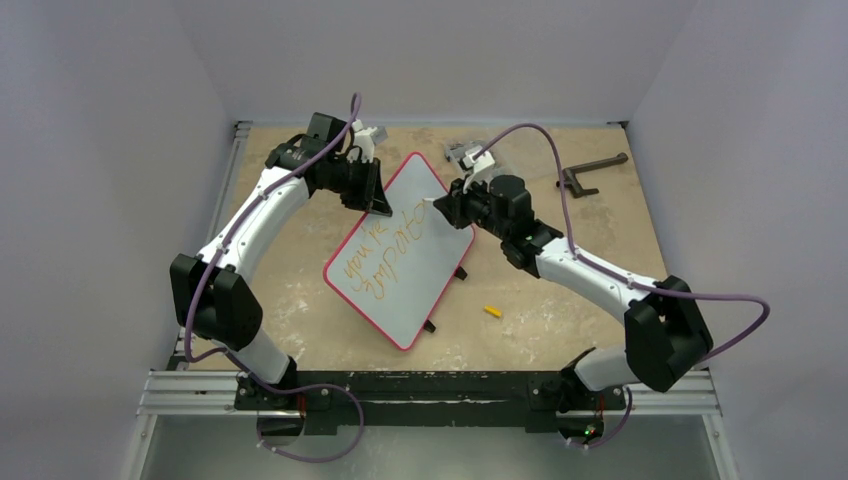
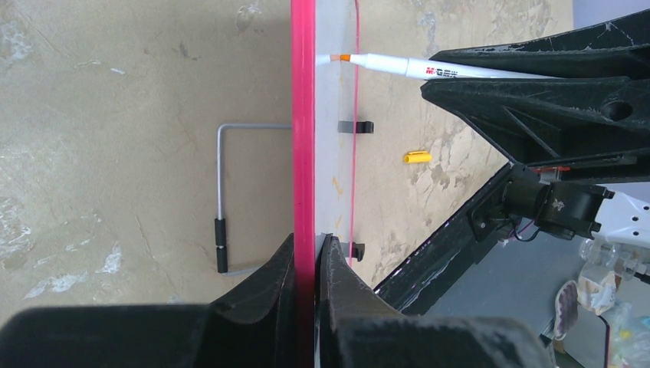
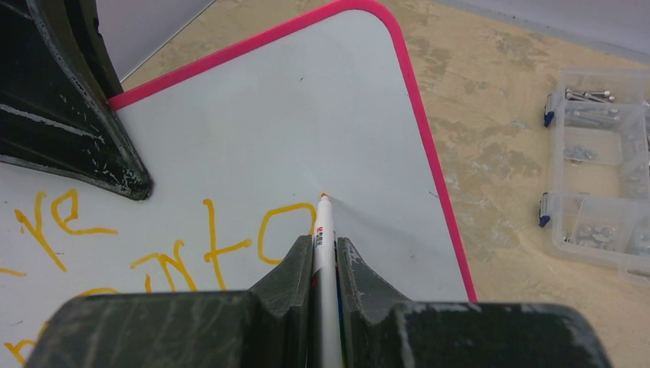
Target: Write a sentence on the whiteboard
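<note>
The whiteboard (image 1: 410, 262) with a red rim lies tilted in the middle of the table. Orange-yellow words of the sentence (image 1: 385, 250) run across it, starting "you're". My left gripper (image 1: 378, 205) is shut on the board's far left rim; the left wrist view shows its jaws clamped on the red edge (image 2: 303, 153). My right gripper (image 1: 443, 207) is shut on a white marker (image 3: 323, 245) with an orange tip. The tip touches the board at the end of the last letter (image 3: 285, 230). The marker also shows in the left wrist view (image 2: 429, 67).
A yellow marker cap (image 1: 492, 311) lies on the table right of the board. A clear plastic parts box (image 3: 598, 172) stands at the back, near the board's far corner. A dark metal tool (image 1: 590, 172) lies at the back right. A bent wire stand props the board up from behind.
</note>
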Controlling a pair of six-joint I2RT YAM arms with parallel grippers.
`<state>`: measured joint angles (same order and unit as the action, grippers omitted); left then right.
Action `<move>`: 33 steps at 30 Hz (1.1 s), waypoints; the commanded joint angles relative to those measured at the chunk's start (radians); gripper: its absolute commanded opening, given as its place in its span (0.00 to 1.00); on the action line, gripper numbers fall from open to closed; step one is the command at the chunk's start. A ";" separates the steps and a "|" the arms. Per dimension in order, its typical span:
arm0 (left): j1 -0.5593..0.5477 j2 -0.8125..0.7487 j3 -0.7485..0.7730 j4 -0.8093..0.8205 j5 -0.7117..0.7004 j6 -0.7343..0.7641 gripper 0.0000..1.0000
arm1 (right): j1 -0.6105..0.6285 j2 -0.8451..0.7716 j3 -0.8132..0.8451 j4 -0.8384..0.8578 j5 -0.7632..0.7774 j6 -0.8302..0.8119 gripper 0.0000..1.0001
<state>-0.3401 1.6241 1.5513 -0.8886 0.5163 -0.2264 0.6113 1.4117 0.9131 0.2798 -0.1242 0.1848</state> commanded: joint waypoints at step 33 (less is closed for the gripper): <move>-0.014 -0.028 0.008 -0.018 -0.112 0.091 0.00 | 0.009 -0.104 -0.014 -0.034 0.025 -0.002 0.00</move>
<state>-0.3496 1.6161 1.5513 -0.8848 0.5209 -0.2222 0.6155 1.3334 0.8478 0.2218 -0.1181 0.1963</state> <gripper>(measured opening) 0.076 0.090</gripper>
